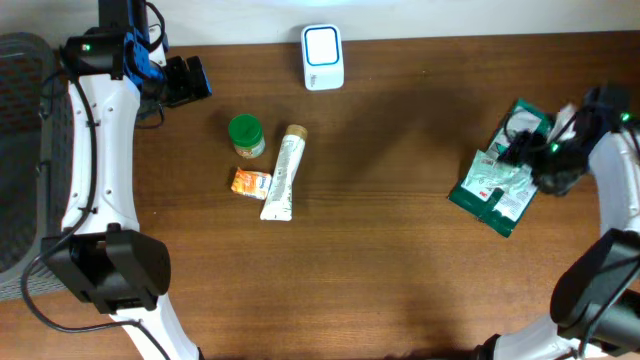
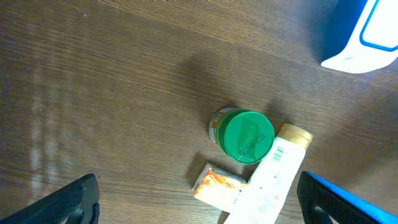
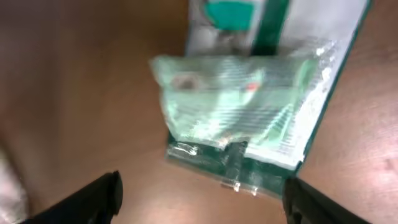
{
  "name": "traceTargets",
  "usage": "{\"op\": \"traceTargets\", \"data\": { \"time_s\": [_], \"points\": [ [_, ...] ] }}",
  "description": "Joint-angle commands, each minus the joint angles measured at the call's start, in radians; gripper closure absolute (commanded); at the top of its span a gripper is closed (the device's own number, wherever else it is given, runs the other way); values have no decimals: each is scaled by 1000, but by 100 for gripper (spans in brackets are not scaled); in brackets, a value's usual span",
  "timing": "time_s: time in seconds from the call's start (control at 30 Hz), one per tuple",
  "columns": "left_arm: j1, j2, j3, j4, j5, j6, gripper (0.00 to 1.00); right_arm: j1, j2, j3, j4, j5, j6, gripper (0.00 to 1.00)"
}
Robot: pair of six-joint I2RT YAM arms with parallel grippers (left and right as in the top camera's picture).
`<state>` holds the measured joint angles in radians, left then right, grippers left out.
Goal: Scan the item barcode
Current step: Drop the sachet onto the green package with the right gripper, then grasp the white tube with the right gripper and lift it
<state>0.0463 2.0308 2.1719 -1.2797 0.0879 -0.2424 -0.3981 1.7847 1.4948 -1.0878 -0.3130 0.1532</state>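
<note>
Overhead, the right gripper [image 1: 528, 160] partly hides the green packet [image 1: 490, 192].

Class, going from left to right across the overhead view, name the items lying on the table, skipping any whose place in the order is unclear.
green-lidded jar → white tube → white scanner → green packets

Green-lidded jar [image 1: 246, 135], white tube [image 1: 281, 178] just beside it, small orange packet [image 1: 250, 183] against the tube, wooden table [image 1: 400, 260]
</note>
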Motion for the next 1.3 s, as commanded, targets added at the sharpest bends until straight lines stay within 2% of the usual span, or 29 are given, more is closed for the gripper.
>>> {"op": "traceTargets", "data": {
  "time_s": [0.0,0.1,0.2,0.37,0.67,0.9,1.03,1.13,1.2,1.23,1.27],
  "points": [
    [2,-10,9,-1,-6,6,1,121,-19,148,-92,-148,-71,18],
    [2,-10,9,-1,-7,6,1,296,-14,158,-57,-218,-65,2],
    [2,-10,9,-1,-6,6,1,491,9,139,97,-226,52,2],
    [2,-10,9,-1,-7,6,1,676,113,133,243,-226,184,0],
    [2,-10,9,-1,-7,6,1,910,341,132,474,-195,418,32],
    [2,-10,9,-1,-6,6,1,982,438,132,528,-68,488,37],
    [2,-10,9,-1,-6,6,1,983,479,132,589,-68,488,37],
    [2,-10,9,-1,-6,6,1,989,513,132,604,-72,480,41],
    [2,-10,9,-1,-6,6,1,989,528,131,589,-75,472,53],
    [2,-10,9,-1,-6,6,1,988,528,131,576,-75,464,63],
    [2,-10,9,-1,-7,6,1,987,528,131,559,-76,453,77]
  ]
}}
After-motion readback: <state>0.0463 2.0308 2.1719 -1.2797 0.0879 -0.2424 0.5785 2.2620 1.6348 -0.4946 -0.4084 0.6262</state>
